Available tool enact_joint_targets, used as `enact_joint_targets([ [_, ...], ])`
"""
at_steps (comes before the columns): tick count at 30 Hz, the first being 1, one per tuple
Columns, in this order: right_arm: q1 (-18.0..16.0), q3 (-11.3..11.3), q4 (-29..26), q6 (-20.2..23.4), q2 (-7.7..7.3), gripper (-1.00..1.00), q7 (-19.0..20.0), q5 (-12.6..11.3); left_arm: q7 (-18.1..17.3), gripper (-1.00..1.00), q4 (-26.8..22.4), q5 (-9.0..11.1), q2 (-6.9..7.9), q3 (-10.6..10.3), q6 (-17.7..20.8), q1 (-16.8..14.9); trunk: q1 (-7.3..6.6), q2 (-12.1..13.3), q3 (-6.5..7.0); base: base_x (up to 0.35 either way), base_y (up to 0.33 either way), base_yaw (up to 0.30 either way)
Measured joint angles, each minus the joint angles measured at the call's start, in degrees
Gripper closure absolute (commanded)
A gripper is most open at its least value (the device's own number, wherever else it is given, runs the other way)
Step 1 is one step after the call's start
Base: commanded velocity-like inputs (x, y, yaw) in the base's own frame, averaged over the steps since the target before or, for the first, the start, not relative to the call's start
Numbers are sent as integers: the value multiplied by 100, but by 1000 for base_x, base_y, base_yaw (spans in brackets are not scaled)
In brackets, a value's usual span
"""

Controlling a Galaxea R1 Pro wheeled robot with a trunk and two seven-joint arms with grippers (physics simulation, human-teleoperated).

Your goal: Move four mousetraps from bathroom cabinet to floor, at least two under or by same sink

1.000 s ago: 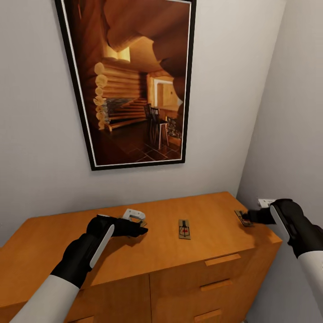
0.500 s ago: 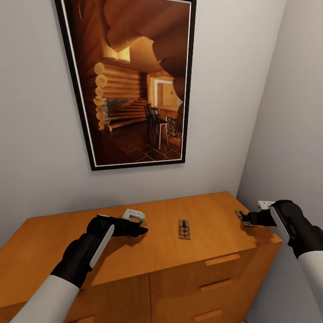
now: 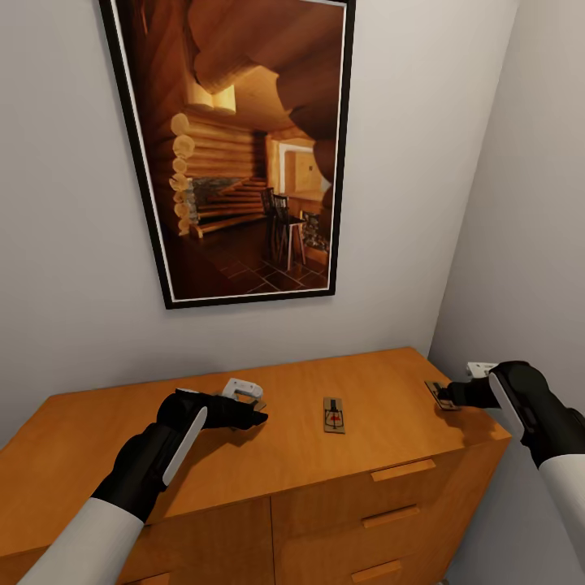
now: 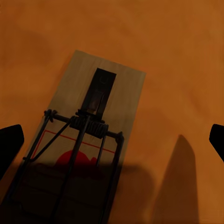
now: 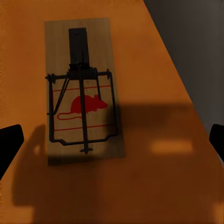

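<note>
Both arms are staged over the cabinet (image 3: 244,455) top for a two-trap pickup. Left gripper (image 3: 253,416) hangs spread wide over a mousetrap (image 4: 79,140) mid-top, holding nothing. Right gripper (image 3: 448,396), also spread and empty, is at the right-edge mousetrap (image 5: 81,88). A third trap (image 3: 334,415) lies untouched between them.

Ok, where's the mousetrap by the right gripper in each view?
Head view: mousetrap at the cabinet top's right edge, just before the right gripper.
Right wrist view: mousetrap flat ahead of the open gripper, red mouse print up.
Left wrist view: another trap.
Shared landmark: the cabinet's right edge.
</note>
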Motion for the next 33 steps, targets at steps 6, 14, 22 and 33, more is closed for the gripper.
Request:
enact_joint_targets([
  [6, 0, 5, -17, 0, 2, -100, -4, 0, 0, -100, 1, 0, 0, -3, 0, 0, 0, 0, 0, 0, 0, 0],
  [14, 0, 9, -19, 0, 5, -100, -34, 2, 0, -100, 1, 0, 0, 3, -1, 0, 0, 0, 0, 0, 0, 0],
  [22, 0, 16, 23, 1, 30, -100, -59, 11, 0, -100, 2, 0, 0, 3, 0, 0, 0, 0, 0, 0, 0, 0],
  [33, -138, 22, 118, 1, 78, -100, -57, -1, 0, -100, 2, 0, 0, 3, -7, 0, 0, 0, 0, 0, 0, 0],
])
